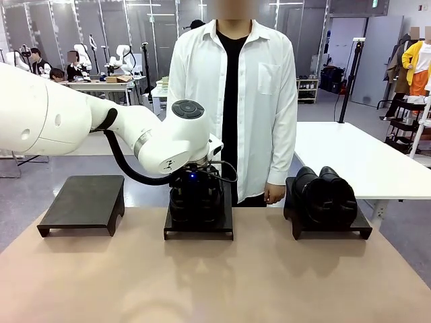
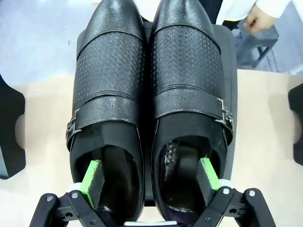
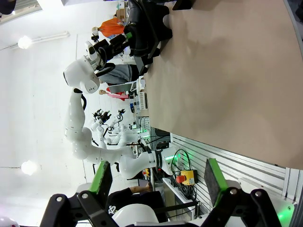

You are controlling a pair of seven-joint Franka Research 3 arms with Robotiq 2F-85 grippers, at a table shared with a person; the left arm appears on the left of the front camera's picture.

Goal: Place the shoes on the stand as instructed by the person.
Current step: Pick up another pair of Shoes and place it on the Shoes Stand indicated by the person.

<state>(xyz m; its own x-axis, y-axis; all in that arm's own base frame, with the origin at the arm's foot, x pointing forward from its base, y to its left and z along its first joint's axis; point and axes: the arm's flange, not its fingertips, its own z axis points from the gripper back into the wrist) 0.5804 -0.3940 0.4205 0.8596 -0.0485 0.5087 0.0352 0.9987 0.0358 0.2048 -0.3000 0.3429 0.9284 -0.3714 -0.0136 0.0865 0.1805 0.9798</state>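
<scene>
Room: looks like a big lab hall to us, grey floor, white tables and other workstations way behind the person [image 1: 232,101].
Bench: tan top [image 1: 215,282] with three low black stands in a row along its far side.
Left stand [image 1: 84,203]: bare top, we see nothing sitting on it.
Middle stand [image 1: 199,229]: carries one pair of shoes [image 2: 149,94], side by side and touching, toes aimed away from the robot toward the person. Perforated uppers and a buckle strap on each.
Right stand [image 1: 330,225]: holds the other pair [image 1: 322,195], glossy black, packed close together.
Left tool [image 2: 149,179]: hangs at a slant over the middle stand; one green pad [image 2: 90,177] sits inside the left shoe's opening and the other inside the right shoe's. So it's fully spread, with the two inner shoe walls between the fingers. We can't tell if the pads are actually pressing on the leather.
Right tool [image 3: 156,177]: spread wide with nothing between the fingers, off the near edge of the bench.
Person: standing at the far side behind the middle stand, white shirt open over a black tee, one hand [image 1: 274,193] hanging by the right stand.
</scene>
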